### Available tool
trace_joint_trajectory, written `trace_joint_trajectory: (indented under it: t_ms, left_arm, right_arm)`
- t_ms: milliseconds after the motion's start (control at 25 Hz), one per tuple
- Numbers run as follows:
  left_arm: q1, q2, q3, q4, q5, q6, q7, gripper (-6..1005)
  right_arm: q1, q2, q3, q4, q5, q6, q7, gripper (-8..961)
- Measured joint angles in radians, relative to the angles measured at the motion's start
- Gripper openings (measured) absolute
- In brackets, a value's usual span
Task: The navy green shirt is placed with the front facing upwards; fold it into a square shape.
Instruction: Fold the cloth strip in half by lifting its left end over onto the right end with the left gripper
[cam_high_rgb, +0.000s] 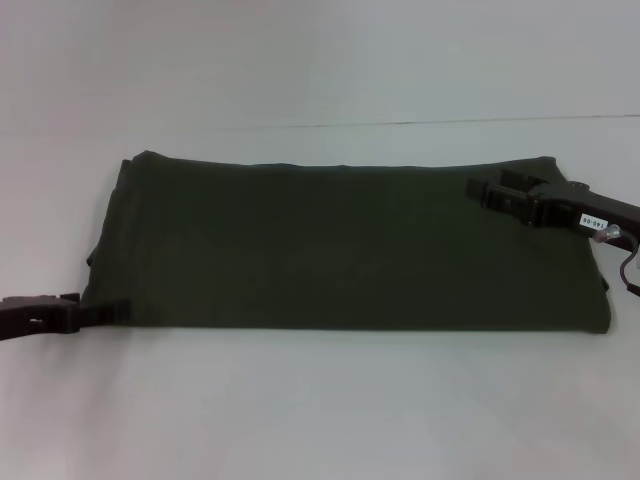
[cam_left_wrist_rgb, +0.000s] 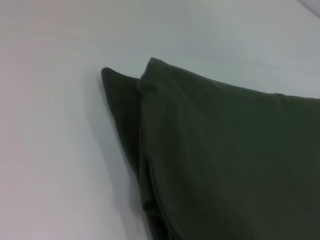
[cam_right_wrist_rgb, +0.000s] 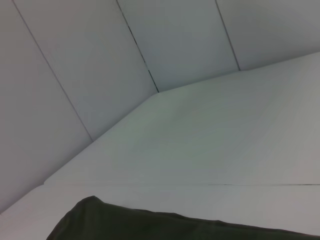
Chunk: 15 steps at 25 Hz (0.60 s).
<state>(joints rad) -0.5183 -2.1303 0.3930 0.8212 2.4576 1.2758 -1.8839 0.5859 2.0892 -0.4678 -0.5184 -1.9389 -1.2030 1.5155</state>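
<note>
In the middle of the white table (cam_high_rgb: 320, 410) lies the one shirt (cam_high_rgb: 340, 245), folded into a wide, flat band that runs across the head view from left to right. Its cloth is a dark olive-green knit, matt and soft-looking, with no lettering or collar showing on the upper face. The outline is roughly a long rectangle: the far edge is nearly straight, the near edge is straight too, and the left end slopes slightly outward toward the front. In the left wrist view the shirt (cam_left_wrist_rgb: 225, 160) shows at least two layers stacked at a corner, a lower point of cloth poking out just beyond the upper one, with a stitched seam running along the folded edge. The right wrist view catches only a rounded dark corner of the shirt (cam_right_wrist_rgb: 165, 225) against the pale table.

Two end effectors are in view, both black and hard-edged. The left end effector (cam_high_rgb: 105, 313) sits low at the shirt's near left corner, its tips touching the cloth edge; whether it grips or is released I cannot tell. The right end effector (cam_high_rgb: 490, 190) rests over the far right corner of the shirt, and it is open.

Behind the table stands a plain pale wall (cam_right_wrist_rgb: 75, 75) made of flat panels with thin dark joints.
</note>
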Motion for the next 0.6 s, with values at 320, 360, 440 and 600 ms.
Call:
trace_joint_trajectory:
  t_ms: [320, 360, 440, 600]
  left_arm:
    - [-0.003, -0.002, 0.027, -0.007, 0.026, -0.023, -0.033, 816]
    - [-0.003, -0.003, 0.027, -0.007, 0.027, -0.026, -0.033, 808]
    - [-0.001, -0.003, 0.027, -0.006, 0.028, -0.033, -0.034, 748]
    - [0.0, -0.005, 0.027, -0.005, 0.027, -0.046, -0.038, 534]
  right_arm:
    - [-0.003, 0.0, 0.0, 0.0, 0.0, 0.002, 0.003, 767]
    - [-0.004, 0.0, 0.0, 0.0, 0.0, 0.002, 0.003, 767]
    - [-0.006, 0.0, 0.0, 0.0, 0.0, 0.001, 0.004, 767]
    - [-0.013, -0.001, 0.0, -0.001, 0.0, -0.004, 0.005, 767]
